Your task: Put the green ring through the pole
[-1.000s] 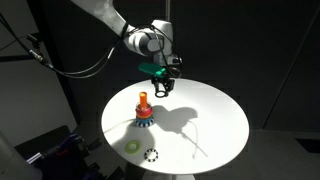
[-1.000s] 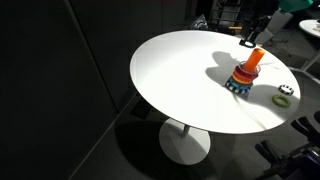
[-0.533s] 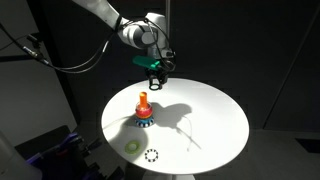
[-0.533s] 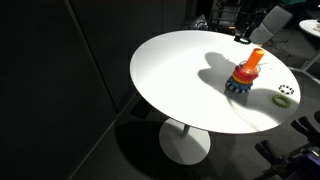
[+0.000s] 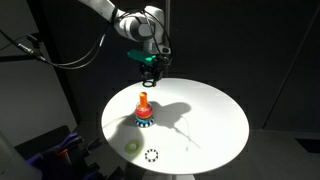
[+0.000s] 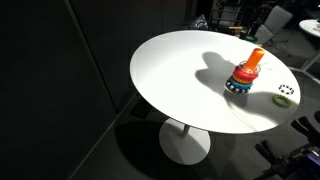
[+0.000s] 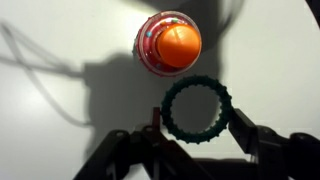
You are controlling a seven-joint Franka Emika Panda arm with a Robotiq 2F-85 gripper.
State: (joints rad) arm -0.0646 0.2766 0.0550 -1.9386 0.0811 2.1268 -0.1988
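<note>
Wrist view gives me what I need: the small dark green flat ring (image 7: 197, 82) lies level under the camera, hole facing down, clamped across its outer rim by the gripper (image 7: 197, 132), one finger pressed on each side. The short orange-red peg with the lighter top, the pole (image 7: 179, 44), sits just beyond the ring, toward the top of that picture and slightly left of the hole's centre. The two do not overlap, and white tabletop shows through the hole.

In an exterior view the gripper (image 5: 152, 72) hangs well above the round white table (image 5: 205, 115), with the ring (image 5: 151, 66) high over the pole (image 5: 143, 100) and off to one side.

I judge that the next move is a short sideways carry until the peg's top shows centred in the hole, then a straight descent.
</note>
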